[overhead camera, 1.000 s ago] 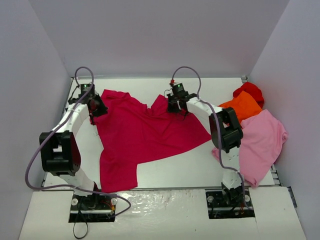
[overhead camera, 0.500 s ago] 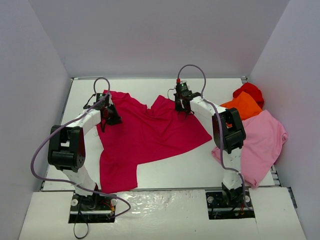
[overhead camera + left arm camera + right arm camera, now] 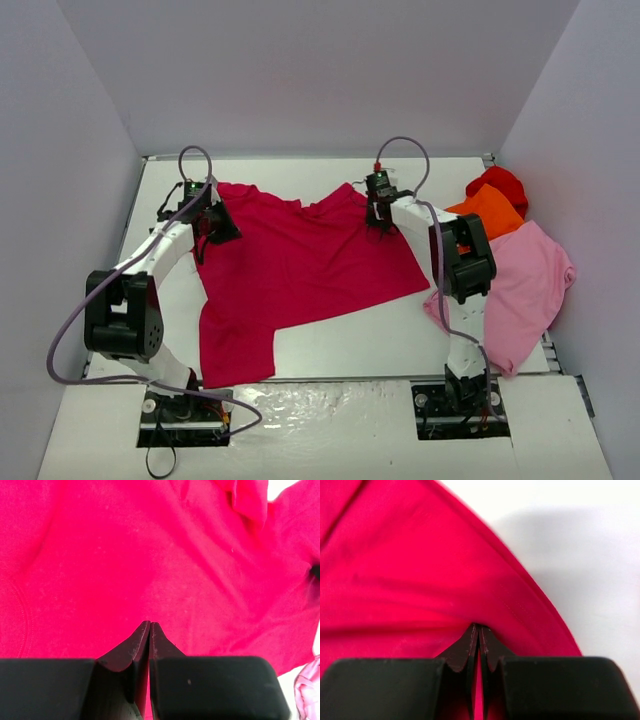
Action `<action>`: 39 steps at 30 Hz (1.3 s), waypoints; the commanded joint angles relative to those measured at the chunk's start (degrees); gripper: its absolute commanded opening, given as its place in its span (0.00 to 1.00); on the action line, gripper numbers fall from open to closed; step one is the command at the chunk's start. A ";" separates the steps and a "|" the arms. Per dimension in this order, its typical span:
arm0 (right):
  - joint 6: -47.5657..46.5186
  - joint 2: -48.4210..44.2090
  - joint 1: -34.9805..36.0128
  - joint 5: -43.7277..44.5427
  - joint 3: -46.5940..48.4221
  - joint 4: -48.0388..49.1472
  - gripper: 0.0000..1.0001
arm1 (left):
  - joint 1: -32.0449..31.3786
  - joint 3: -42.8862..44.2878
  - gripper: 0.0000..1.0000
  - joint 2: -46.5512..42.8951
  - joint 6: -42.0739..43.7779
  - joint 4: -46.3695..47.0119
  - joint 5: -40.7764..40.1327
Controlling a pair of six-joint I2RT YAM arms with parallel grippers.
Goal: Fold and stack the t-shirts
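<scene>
The left gripper (image 3: 208,222) was seen pinched on the upper-left edge of the crimson-magenta t-shirt (image 3: 300,265) (spread mid-frame). The right gripper (image 3: 380,214) was clamped on its upper-right edge. The light pink t-shirt (image 3: 530,285), orange t-shirt (image 3: 492,210) and bright red t-shirt (image 3: 502,183) were heaped at right.

Soft matt cloth crimson t-shirt (image 3: 300,260), smooth white table (image 3: 400,330)

Spread t-shirt (image 3: 300,265) central, heaped t-shirts (image 3: 515,265) right, left tool (image 3: 218,228) on far-left corner, right tool (image 3: 380,222) far-right
</scene>
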 commanded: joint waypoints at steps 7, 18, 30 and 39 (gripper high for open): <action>3.85 -8.95 -7.34 9.83 -8.91 -7.32 0.00 | -0.54 3.16 0.00 -5.86 0.89 -0.23 0.41; 3.69 -15.53 -3.21 15.37 -8.59 -4.27 0.32 | -1.55 1.45 0.00 -6.28 0.83 3.55 -0.89; 2.14 -11.05 1.12 7.35 1.94 -4.07 0.29 | -8.47 19.15 0.00 13.30 0.33 3.58 1.95; 1.10 0.01 1.80 3.34 11.12 -4.08 0.12 | -9.69 28.09 0.00 25.02 0.80 3.66 3.41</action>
